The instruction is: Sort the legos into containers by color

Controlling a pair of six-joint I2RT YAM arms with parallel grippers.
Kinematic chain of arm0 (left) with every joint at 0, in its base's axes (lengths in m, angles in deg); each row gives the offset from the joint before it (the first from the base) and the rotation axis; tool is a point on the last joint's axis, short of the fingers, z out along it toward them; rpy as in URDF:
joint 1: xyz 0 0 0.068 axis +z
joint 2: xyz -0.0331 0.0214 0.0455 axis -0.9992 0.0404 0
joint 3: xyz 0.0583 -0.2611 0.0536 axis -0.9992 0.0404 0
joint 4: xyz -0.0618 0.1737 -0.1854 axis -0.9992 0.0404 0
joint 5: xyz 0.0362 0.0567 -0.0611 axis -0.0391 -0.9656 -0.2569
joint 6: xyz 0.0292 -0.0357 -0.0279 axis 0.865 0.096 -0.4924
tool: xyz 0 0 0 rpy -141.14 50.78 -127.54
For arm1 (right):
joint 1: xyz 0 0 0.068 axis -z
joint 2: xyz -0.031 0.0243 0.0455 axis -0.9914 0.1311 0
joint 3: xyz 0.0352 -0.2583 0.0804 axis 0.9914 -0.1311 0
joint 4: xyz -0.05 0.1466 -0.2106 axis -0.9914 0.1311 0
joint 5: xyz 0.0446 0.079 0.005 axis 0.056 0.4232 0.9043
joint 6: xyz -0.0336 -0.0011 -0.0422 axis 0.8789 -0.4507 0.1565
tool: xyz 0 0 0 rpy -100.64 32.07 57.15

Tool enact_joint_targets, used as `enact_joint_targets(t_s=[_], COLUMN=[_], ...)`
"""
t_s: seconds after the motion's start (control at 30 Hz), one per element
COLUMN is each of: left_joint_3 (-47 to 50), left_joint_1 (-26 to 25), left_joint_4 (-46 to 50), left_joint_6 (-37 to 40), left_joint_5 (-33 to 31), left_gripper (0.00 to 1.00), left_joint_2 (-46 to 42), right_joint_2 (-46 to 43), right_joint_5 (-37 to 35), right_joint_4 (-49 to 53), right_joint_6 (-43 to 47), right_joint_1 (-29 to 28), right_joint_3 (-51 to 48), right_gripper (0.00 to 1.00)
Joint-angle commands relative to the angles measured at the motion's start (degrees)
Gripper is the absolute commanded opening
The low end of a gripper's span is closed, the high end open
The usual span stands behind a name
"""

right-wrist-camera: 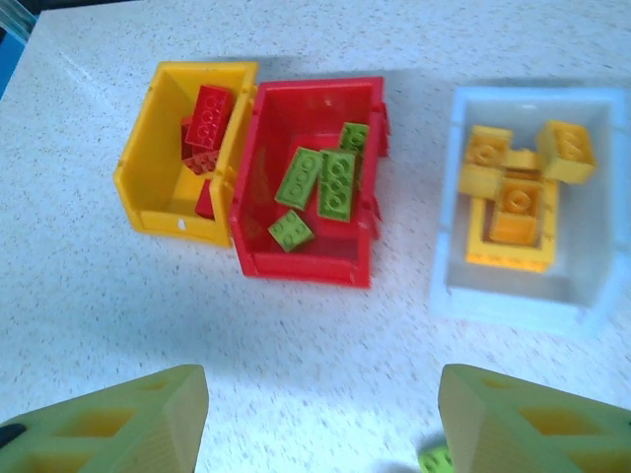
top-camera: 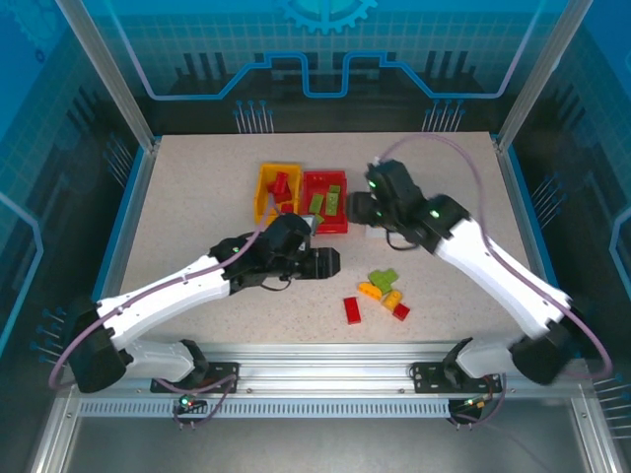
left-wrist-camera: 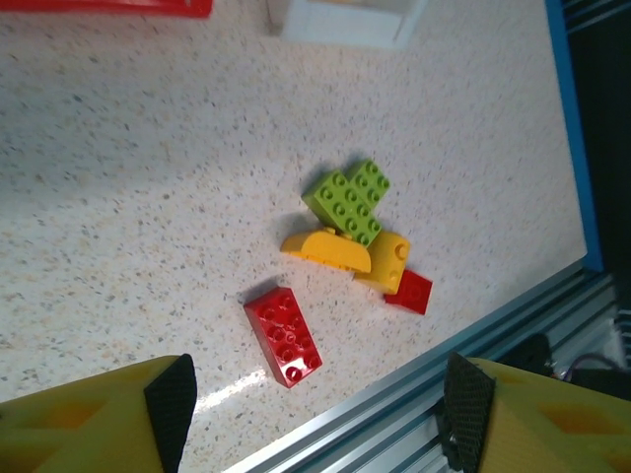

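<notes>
Hovering left hand point(left-wrist-camera: 317, 399), fingers spread wide and empty, over the loose legos point(left-wrist-camera: 355, 236) by the tabletop's point(left-wrist-camera: 118, 177) near edge. Right hand point(right-wrist-camera: 323, 394) is open and empty too, above the bins: yellow bin point(right-wrist-camera: 138, 187) has reds, red bin point(right-wrist-camera: 306, 266) greens, white bin point(right-wrist-camera: 513, 310) yellows.

Risks:
- Cluster bricks touch, so pinching one drags its neighbours.
- Small red brick point(left-wrist-camera: 409, 292) could get shoved toward the rail point(left-wrist-camera: 523, 320).
- Bin colours don't match contents, so a mis-drop is easy.

Hard to see:
- Small red brick probably sits partly under the yellow brick point(left-wrist-camera: 387, 261).
- Arms cover most of the white bin in the top view.
- Green scrap point(right-wrist-camera: 434, 459) is cut off at the right wrist frame's edge.
</notes>
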Motion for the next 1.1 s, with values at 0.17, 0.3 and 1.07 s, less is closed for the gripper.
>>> enact_joint_targets(t_s=[0.17, 0.3, 1.07], left_joint_3=[-1.4, 2.5, 12.4], left_joint_1=[-4.9, -5.5, -5.5], left_joint_4=[-0.5, -1.4, 4.4], left_joint_6=[2.3, 0.7, -4.4], left_joint_5=[-4.8, -5.7, -14.5], left_gripper=[0.69, 0.69, 0.69], left_joint_2=[5.6, 4.7, -10.8], right_joint_2=[-13.3, -10.2, 18.1], right_joint_5=[3.6, 4.3, -0.7], right_joint_4=[8.1, 8.5, 3.1], right_joint_6=[-4.4, -5.5, 6.3], right_joint_1=[-3.8, -7.7, -8.8], right_joint_3=[-20.0, -24.5, -18.4], right_gripper=[0.66, 0.70, 0.54])
